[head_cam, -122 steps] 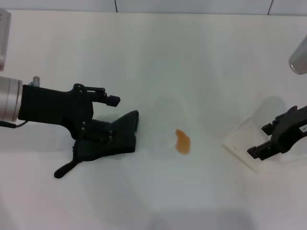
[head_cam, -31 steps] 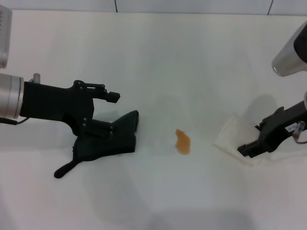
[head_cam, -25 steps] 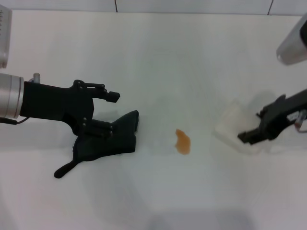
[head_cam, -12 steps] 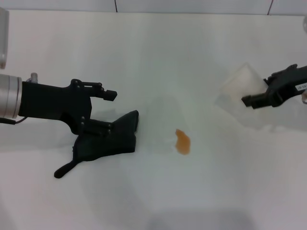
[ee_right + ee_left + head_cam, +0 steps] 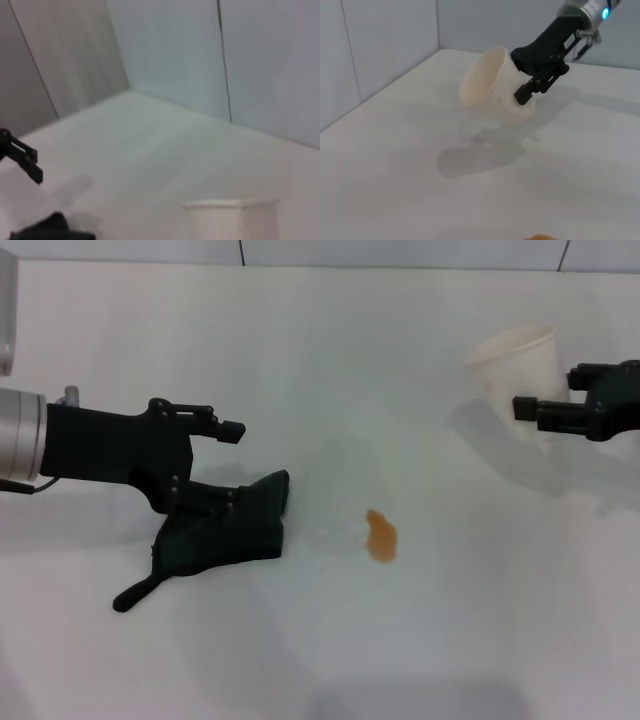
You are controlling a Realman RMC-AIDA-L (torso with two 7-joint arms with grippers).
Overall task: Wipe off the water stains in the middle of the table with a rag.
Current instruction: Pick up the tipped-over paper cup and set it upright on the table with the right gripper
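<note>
Two arms are active. At the left of the head view, the left gripper (image 5: 205, 465) sits over the rag (image 5: 225, 530). Its fingers are spread: the upper finger (image 5: 215, 427) is clear of the cloth, and the lower one (image 5: 205, 502) hangs above it. Nothing is pinched yet. The rag is a soft, matte black cloth, wrinkled and irregular in outline. A narrow tail (image 5: 135, 593) trails toward the lower left of the frame.

Step in hand, as judged: secure the rag. Clamp a thick fold, not the tail, so the cloth does not slip out when dragged. Then keep it pressed flat on the table (image 5: 330, 370) and sweep it toward the stain.

The table is broad, white and smooth with a faint sheen. The cloth should slide easily on it, and liquid may smear rather than soak in. Use overlapping passes.

Just below centre, well apart from the rag, lie the water stains (image 5: 381, 535). They form one small orange-brown blot, an irregular oval with a wet edge, and the blot is untouched.

At the upper right, the right gripper (image 5: 565, 405) is clenched on the wall of a translucent white cup (image 5: 515, 365). The cup is a thin-walled cone, tilted and raised off the table, as its shadow below shows. Keep it clear of the wiping path.
</note>
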